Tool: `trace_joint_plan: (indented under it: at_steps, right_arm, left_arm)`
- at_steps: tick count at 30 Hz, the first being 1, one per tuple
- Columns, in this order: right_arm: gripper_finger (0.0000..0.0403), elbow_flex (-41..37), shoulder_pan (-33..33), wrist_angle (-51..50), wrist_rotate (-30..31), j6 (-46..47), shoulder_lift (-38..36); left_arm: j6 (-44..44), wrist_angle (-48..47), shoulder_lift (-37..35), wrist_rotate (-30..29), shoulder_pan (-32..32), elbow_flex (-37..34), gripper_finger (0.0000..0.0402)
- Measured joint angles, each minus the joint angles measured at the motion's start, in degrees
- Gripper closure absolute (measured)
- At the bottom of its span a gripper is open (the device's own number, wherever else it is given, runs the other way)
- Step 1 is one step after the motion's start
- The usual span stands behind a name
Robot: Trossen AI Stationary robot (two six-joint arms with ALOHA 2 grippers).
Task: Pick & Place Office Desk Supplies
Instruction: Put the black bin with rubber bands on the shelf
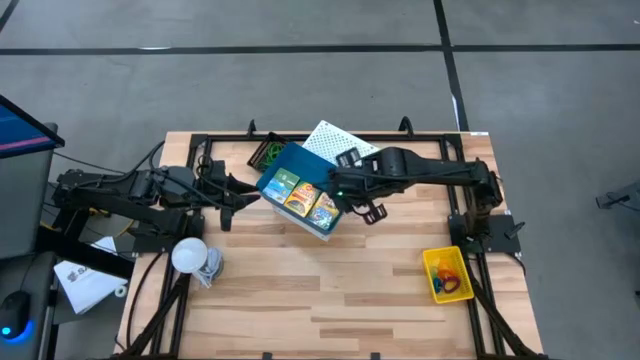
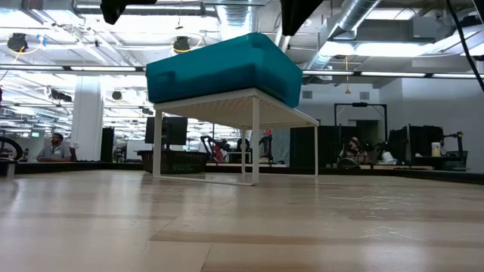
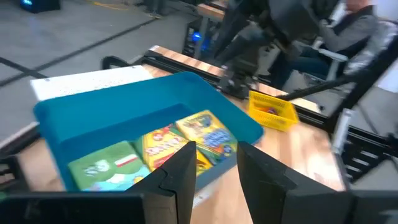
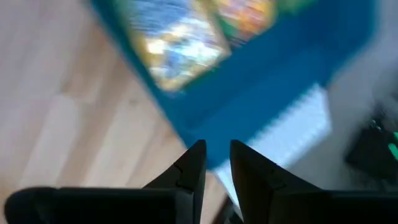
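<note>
Blue tray (image 1: 300, 190) sits on top of a white perforated riser (image 1: 332, 139) at the far centre of the table; the low view shows it overhanging that stand but lying flat on it. Three crayon packs (image 1: 303, 196) lie side by side inside it, so packing the crayons looks done. Yellow tray (image 1: 447, 274) stands near the right edge of the table and holds orange and blue rubber-band loops (image 1: 451, 285); black tray (image 1: 268, 152) is just left of the blue one at the far edge, with something green inside, too small to name. No loose supplies show on the bare wood, so my estimate is that the task is close to finished, with only final positioning of the blue tray left, if anything. Left gripper (image 1: 238, 200) hovers just left of the blue tray, fingers apart with a narrow gap and nothing between them. Right gripper (image 1: 368, 208) hangs at the tray's right side, fingers likewise slightly apart and empty in the wrist view. A white round object (image 1: 190, 254) rests at near left, away from the work. Open room: the near middle of the table is bare. Tight spots: black tray touching or almost touching the blue one, and the riser edge beneath the overhang.
</note>
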Motion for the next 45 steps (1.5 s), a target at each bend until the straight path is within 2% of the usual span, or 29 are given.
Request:
trace_joint_plan:
  at_steps: [3,7,11,14,18,22,25,29,34,40,45]
  right_arm:
    - [0.0334,0.0,0.5,1.4,5.3,7.9,-0.6]
    - [0.0334,0.0,0.4,1.7,7.0,21.6,-0.7]
    - [0.0334,0.0,0.5,0.7,6.7,31.7,-1.3]
    - [0.0334,1.3,0.8,1.0,2.8,37.3,-2.2]
    - [0.0334,6.3,0.6,5.5,-6.0,43.3,-4.2]
    - [0.0334,11.5,0.4,8.5,-8.4,46.5,-6.8]
    - [0.0334,10.7,0.9,13.0,-8.9,47.3,-10.5]
    - [0.0334,10.6,2.2,16.0,-9.6,50.9,-14.3]
    - [0.0334,10.5,4.8,18.5,-9.9,54.0,-17.0]
    - [0.0334,10.5,5.6,21.5,-9.8,55.6,-18.2]
    - [0.0334,10.5,5.6,21.5,-9.8,57.7,-18.5]
  left_arm:
    - [0.0,0.0,0.0,-5.1,0.1,0.0,0.0291]
    - [-1.4,-0.1,-0.2,-14.6,2.2,1.0,0.0291]
    - [-1.5,-0.5,0.7,-15.3,8.6,4.4,0.0290]
    - [-1.9,-5.0,2.7,-11.2,16.6,8.6,0.0284]
    - [-2.3,-12.4,7.0,-0.7,31.9,14.8,0.0271]
    - [-1.5,-14.6,13.5,12.8,48.5,19.3,0.0250]
    - [-1.1,-15.2,19.7,22.9,59.3,21.4,0.0231]
    - [-1.1,-15.8,28.6,30.8,68.9,21.7,0.0213]
    - [2.5,-15.9,39.1,35.2,73.4,21.7,0.0213]
    - [5.1,-15.5,50.1,37.2,72.4,21.7,0.0225]
    - [7.4,-15.2,54.9,37.3,71.9,21.7,0.0225]
